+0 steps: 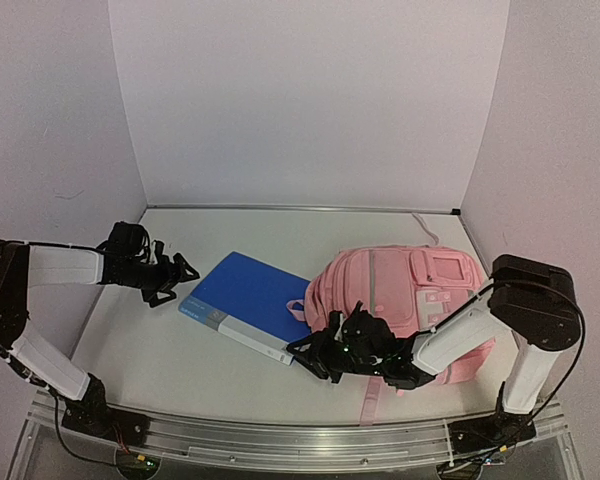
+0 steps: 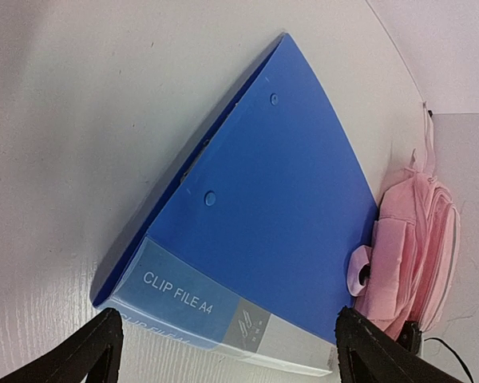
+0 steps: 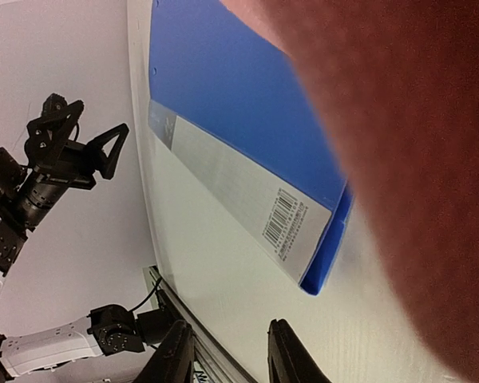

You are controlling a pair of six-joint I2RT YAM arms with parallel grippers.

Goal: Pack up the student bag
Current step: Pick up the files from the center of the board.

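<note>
The left arm reaches in from the left wall with its forearm held level and low over the table [image 1: 170, 370]. The left gripper [image 1: 180, 285] points at the left edge of a blue clip file [image 1: 242, 295], close to it but not touching, its fingers spread wide with nothing between them; in the left wrist view the fingers [image 2: 96, 351] frame the file's labelled spine. The right arm rises from its base, bends at the elbow and stretches its white forearm leftward across the near edge of the student bag [image 1: 410, 285]. The right gripper [image 1: 308, 358] sits low by the file's near corner, its fingers [image 3: 176, 359] parted by a modest gap and holding nothing. The bag lies flat on the right half of the table, front pockets facing up. Whether its main compartment is unzipped cannot be told. The file lies outside it on the table, touching the bag's left side, with a pink loop [image 2: 358, 275] resting on its cover.
</note>
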